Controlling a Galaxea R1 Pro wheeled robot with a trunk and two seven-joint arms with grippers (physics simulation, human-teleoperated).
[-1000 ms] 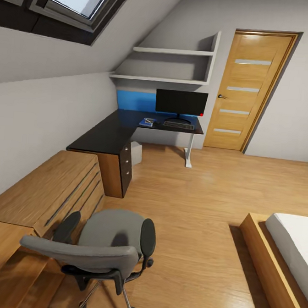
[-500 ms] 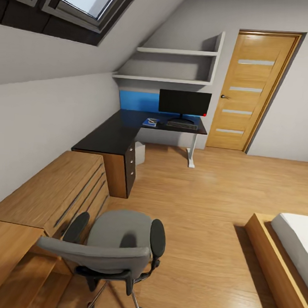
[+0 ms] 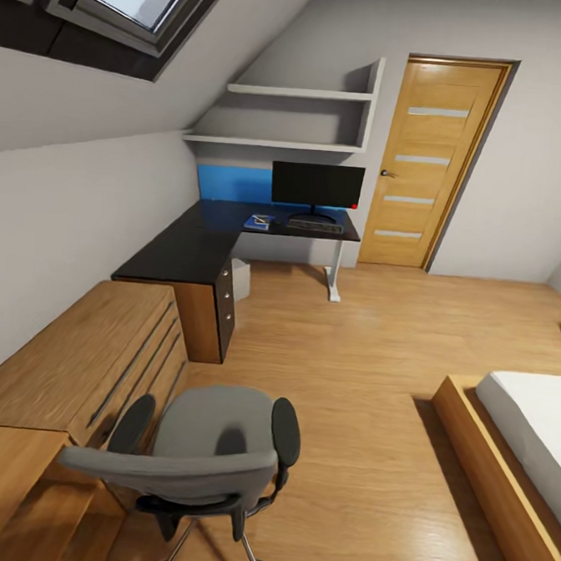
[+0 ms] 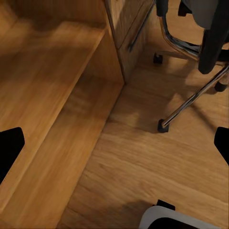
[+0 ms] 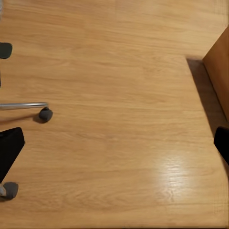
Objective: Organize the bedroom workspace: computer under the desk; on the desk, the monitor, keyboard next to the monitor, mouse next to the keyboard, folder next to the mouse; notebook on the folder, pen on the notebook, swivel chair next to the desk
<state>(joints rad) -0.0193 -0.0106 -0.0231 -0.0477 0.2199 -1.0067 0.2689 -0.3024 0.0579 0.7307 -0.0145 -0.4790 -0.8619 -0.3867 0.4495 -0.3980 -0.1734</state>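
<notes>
The grey swivel chair (image 3: 210,455) stands on the oak floor near me, beside the dresser and well apart from the desk (image 3: 191,245). On the black desk top stand the monitor (image 3: 316,185) and, in front of it, the keyboard (image 3: 315,225). The blue folder (image 3: 258,222) lies left of the keyboard with something small and light on it; mouse, notebook and pen are too small to tell. The grey computer (image 3: 240,278) sits under the desk. My left gripper (image 4: 114,145) is open above the floor by the chair's chrome base (image 4: 191,98). The right gripper (image 5: 114,143) is open over bare floor.
A light oak dresser (image 3: 83,354) runs along the left wall, with a lower wood platform (image 4: 43,109) beside it. A bed (image 3: 516,448) in a wood frame fills the right. A wooden door (image 3: 427,161) is right of the desk, and wall shelves (image 3: 292,118) hang above it.
The whole head picture has shifted, first right, then back left, so the camera has moved. The chair now shows nearer the picture's middle. Things on the desk look unchanged.
</notes>
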